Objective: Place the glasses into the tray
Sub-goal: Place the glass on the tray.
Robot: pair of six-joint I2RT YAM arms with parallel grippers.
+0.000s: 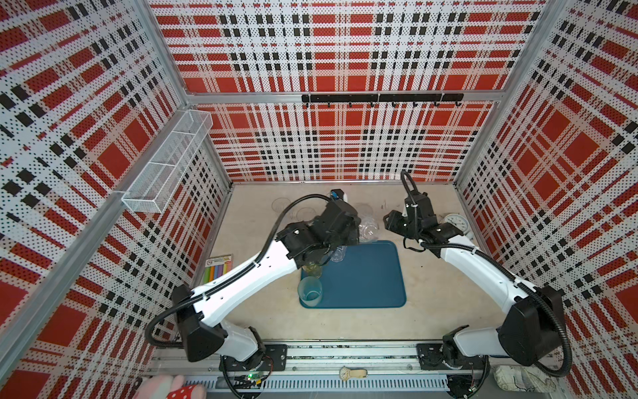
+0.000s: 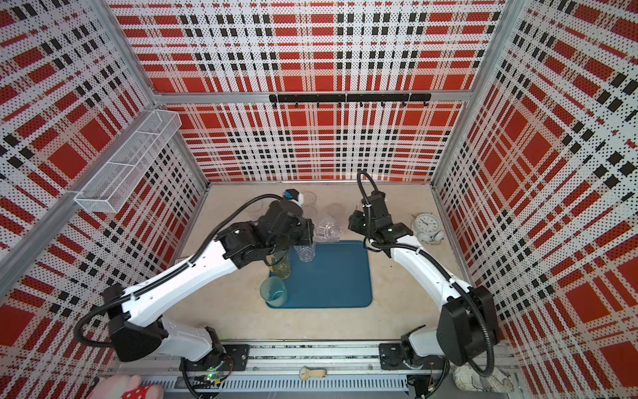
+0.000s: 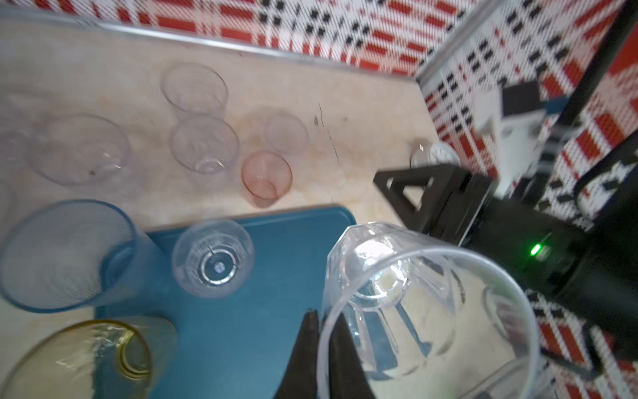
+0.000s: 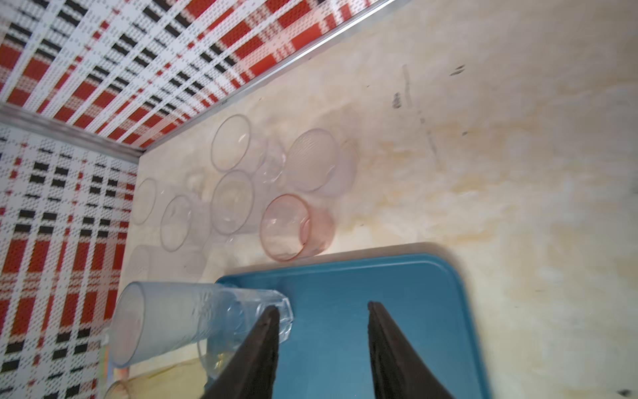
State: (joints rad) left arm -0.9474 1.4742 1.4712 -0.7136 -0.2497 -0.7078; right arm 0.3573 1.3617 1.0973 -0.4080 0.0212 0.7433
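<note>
Your left pincer (image 3: 325, 319): closed, clamping rim of clear faceted glass (image 3: 414, 304), wall caught between fingers. Glass tilted, held near far edge of tray (image 3: 241, 338). Your right pincer (image 4: 321, 305): jaws apart, nothing between them, hovering above tray. Beside left pincer, note small clear glass (image 3: 213, 259) and amber glass (image 3: 86, 359) on tray. Beyond both pincers: pink glass (image 3: 266, 178) on surface (image 3: 362, 138), just off tray edge; clear glasses (image 3: 203, 143) further out.
</note>
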